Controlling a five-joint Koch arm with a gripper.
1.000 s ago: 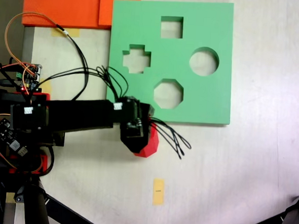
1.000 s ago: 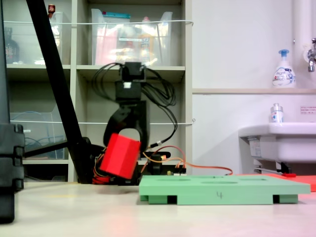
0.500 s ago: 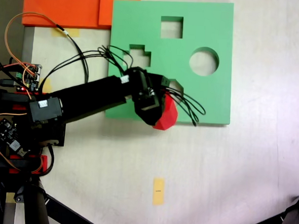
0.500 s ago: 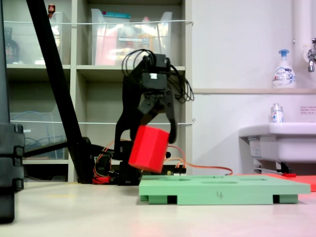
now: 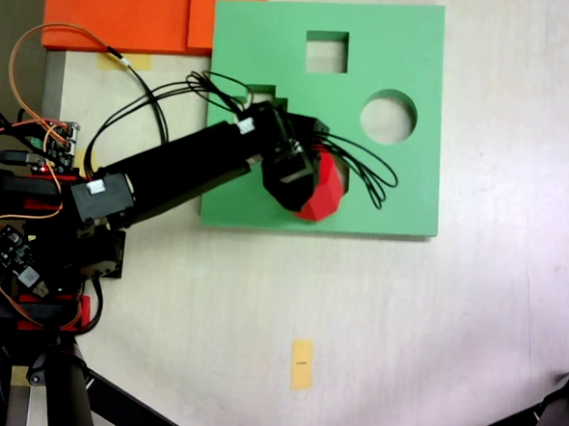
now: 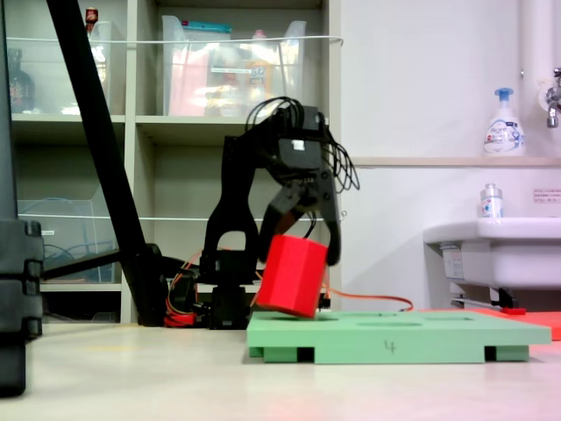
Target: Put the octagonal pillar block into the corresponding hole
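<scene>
While tilted above the green board (image 6: pixel 394 331), red block (image 6: pixel 292 275) between gripper (image 6: pixel 304 254) jaws.

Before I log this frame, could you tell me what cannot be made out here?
- The octagonal hole: in the top-down fixed view, the red block and gripper cover it.
- Block's bottom edge versus green board: side-on fixed view cannot show alignment.
- Cross-shaped cutout: partly covered by cables.

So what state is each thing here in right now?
Gripper: shut on the red block.
Red block: held tilted, low over the green board, not in a hole.
Green board: lying flat on the table.
Square hole: empty.
Round hole: empty.
</scene>
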